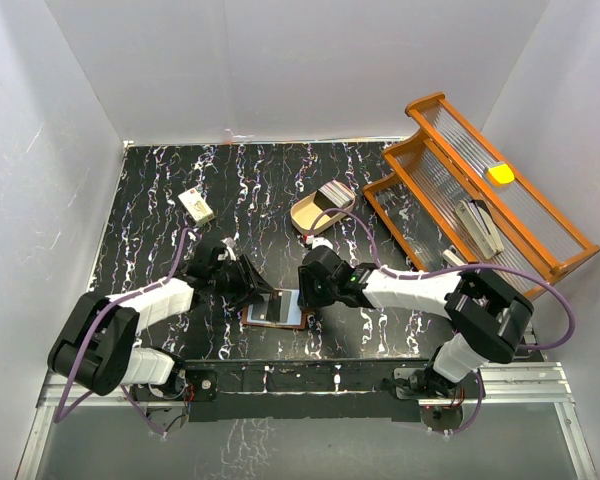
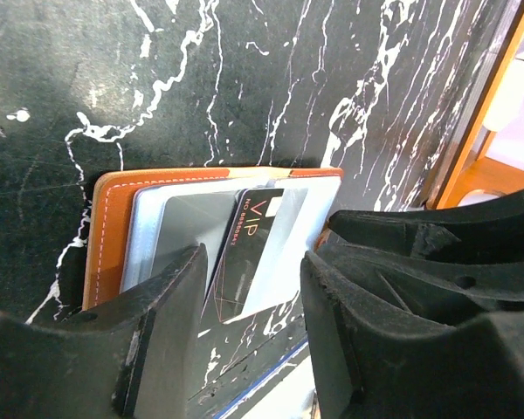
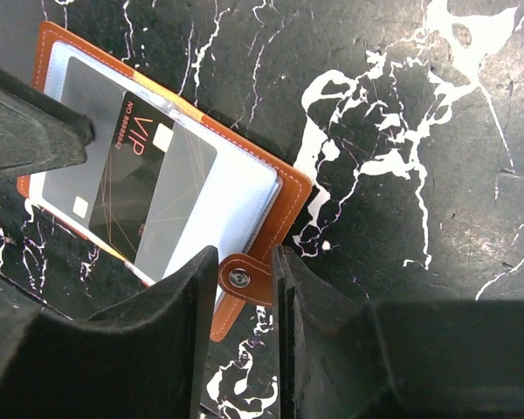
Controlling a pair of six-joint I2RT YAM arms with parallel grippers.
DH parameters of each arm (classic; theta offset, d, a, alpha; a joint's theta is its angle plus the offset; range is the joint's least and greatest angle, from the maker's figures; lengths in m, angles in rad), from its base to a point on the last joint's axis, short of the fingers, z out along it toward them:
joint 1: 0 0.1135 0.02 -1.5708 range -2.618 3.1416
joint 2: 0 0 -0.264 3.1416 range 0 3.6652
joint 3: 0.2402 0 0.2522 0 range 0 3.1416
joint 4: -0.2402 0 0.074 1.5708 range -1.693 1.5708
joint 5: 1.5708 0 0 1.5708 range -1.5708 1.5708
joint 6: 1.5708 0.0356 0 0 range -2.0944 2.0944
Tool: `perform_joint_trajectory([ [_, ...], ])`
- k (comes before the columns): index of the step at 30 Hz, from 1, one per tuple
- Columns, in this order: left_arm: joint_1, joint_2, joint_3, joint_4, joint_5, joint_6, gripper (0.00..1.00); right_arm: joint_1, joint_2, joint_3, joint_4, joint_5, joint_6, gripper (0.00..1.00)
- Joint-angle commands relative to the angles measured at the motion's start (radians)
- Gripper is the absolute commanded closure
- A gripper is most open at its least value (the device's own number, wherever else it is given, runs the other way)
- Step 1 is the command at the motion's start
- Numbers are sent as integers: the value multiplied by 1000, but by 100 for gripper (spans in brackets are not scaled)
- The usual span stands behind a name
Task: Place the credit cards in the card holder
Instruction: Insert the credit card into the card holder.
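Note:
The card holder (image 1: 277, 312) lies open on the black marble table between my two grippers, brown border (image 2: 105, 236) and grey-blue lining (image 3: 244, 188) up. A black VIP credit card (image 2: 253, 253) sits partly inside its pocket, one end sticking out. My left gripper (image 2: 255, 262) is open, a finger on each side of that free end and not touching it. My right gripper (image 3: 244, 262) has its jaws closing on the holder's snap tab (image 3: 240, 278). More credit cards (image 1: 335, 192) stand stacked in a beige oval tray (image 1: 308, 218).
A small cream block (image 1: 196, 205) lies at the back left. An orange wooden rack (image 1: 480, 190) with a yellow piece (image 1: 500, 173) fills the back right corner. White walls close the table on three sides.

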Motion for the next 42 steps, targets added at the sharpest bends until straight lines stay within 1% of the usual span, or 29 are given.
perform_joint_trajectory([
  [1,-7,-4,-29,41,41,-20,54,4,9,-11,64,-2,16,72],
  [9,-26,27,-49,104,63,-56,54,3,28,-29,96,-2,18,75],
  [27,-89,88,-24,190,75,-126,54,2,61,-26,134,23,2,77],
  [35,-115,97,4,189,53,-132,54,-7,64,-12,147,41,-20,77],
  [38,-117,87,5,182,41,-133,54,-17,53,1,128,50,-34,77],
  [42,-117,54,24,120,12,-110,54,-22,3,24,66,76,-45,73],
])
